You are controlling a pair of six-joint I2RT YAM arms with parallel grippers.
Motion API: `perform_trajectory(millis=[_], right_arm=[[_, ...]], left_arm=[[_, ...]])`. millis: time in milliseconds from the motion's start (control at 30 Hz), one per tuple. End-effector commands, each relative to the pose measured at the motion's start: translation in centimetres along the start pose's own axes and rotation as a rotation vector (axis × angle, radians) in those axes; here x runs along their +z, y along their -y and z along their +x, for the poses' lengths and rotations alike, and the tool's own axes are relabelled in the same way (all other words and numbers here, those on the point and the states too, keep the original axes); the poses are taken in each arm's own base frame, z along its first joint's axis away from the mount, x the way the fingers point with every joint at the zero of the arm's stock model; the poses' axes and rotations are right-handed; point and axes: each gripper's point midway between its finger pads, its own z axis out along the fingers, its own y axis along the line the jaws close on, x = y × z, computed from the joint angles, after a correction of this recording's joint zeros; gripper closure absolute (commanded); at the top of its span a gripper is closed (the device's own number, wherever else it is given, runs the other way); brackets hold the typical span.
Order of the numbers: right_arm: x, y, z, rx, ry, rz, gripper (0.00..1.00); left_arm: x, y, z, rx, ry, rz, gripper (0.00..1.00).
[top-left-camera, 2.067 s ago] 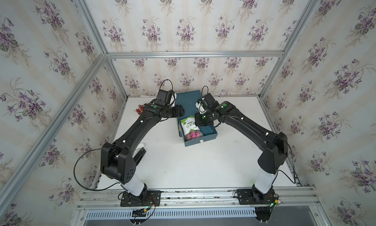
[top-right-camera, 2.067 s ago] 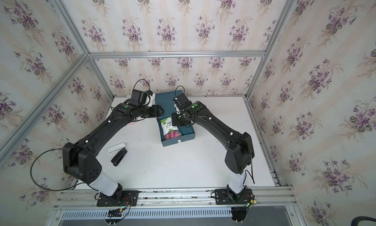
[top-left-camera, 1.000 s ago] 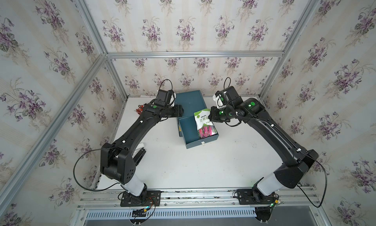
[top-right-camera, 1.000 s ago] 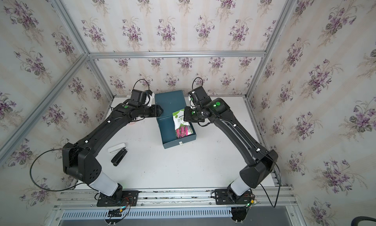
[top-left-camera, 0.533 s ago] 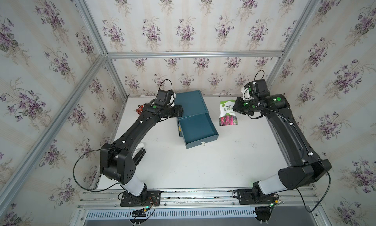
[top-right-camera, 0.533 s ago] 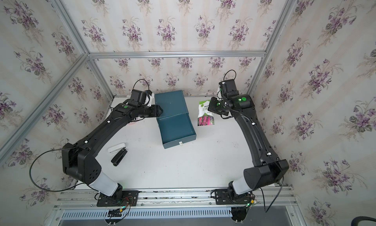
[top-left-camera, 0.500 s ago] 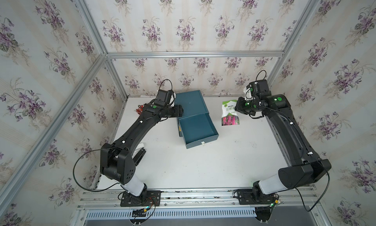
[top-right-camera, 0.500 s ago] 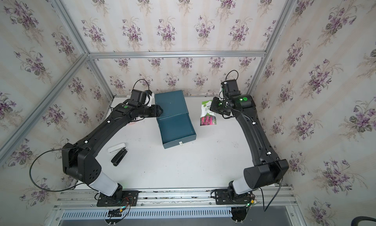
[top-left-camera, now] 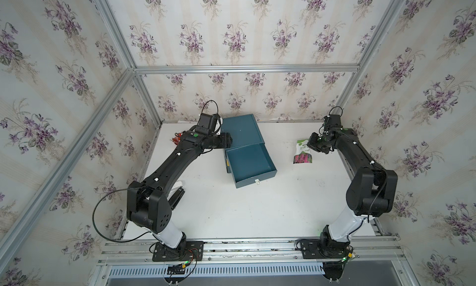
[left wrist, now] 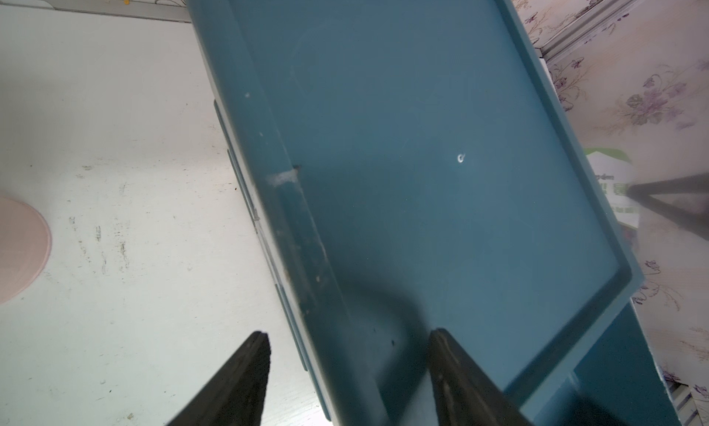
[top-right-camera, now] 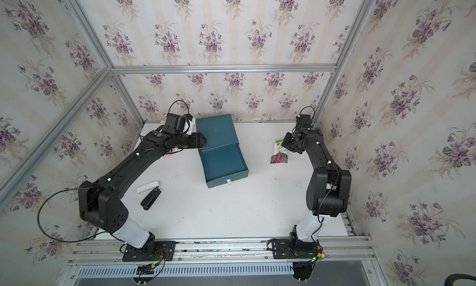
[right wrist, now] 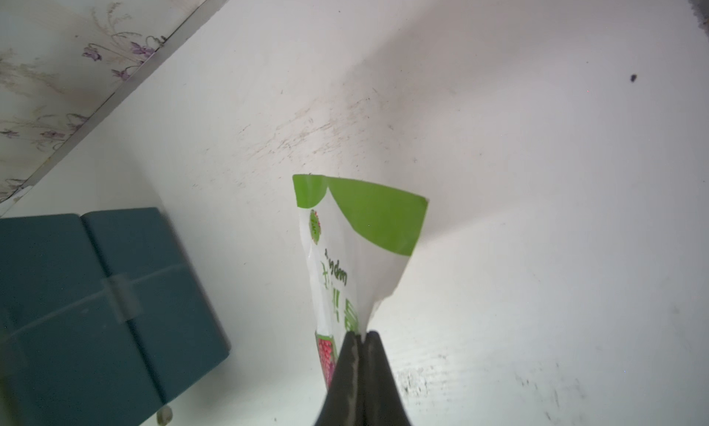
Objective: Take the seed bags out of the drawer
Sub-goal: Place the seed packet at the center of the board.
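The white-green seed bag (right wrist: 356,243) hangs over the tabletop (top-left-camera: 257,207), well right of the open drawer (top-left-camera: 247,161), its long axis pointing away from my right tool (right wrist: 358,337), which pinches one edge shut. My left tool (left wrist: 347,334), farther off, is open astride the cabinet (top-left-camera: 240,131) rim. Setting the bag down looks like the next move.

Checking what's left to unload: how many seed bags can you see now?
1. The seed bag is pinched in the right tool, right of the open drawer. The drawer looks empty; others may be hidden behind the left arm.
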Motion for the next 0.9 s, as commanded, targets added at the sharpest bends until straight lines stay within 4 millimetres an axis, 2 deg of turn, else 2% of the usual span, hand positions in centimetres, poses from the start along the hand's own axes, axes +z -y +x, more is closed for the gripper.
perform_trajectory(millis=[0, 233, 400, 533, 600, 700, 867], right_arm=[[1.7, 0.7, -2.0, -0.007, 0.043, 0.017, 1.0], [5.4, 3.9, -2.2, -0.006, -0.016, 0.123, 1.0], [7.3, 5.2, -1.6, -0.007, -0.054, 0.17, 1.0], [8.4, 6.0, -0.9, -0.007, -0.082, 0.195, 0.96], [8.6, 6.2, -0.8, -0.01, -0.084, 0.207, 0.92], [8.4, 6.3, -0.9, -0.013, -0.081, 0.215, 0.78], [7.0, 5.4, -1.3, -0.018, -0.065, 0.183, 0.61]], left_arm=[[0.2, -2.0, 3.2, 0.018, -0.126, -0.085, 0.32], [0.2, -2.2, 3.3, 0.019, -0.131, -0.092, 0.31], [0.2, -2.4, 3.4, 0.019, -0.133, -0.095, 0.31], [0.4, -2.4, 3.4, 0.018, -0.137, -0.095, 0.31], [0.3, -2.4, 3.2, 0.017, -0.134, -0.095, 0.31], [0.3, -2.5, 3.2, 0.017, -0.138, -0.099, 0.31], [0.3, -2.6, 3.1, 0.02, -0.139, -0.103, 0.32]])
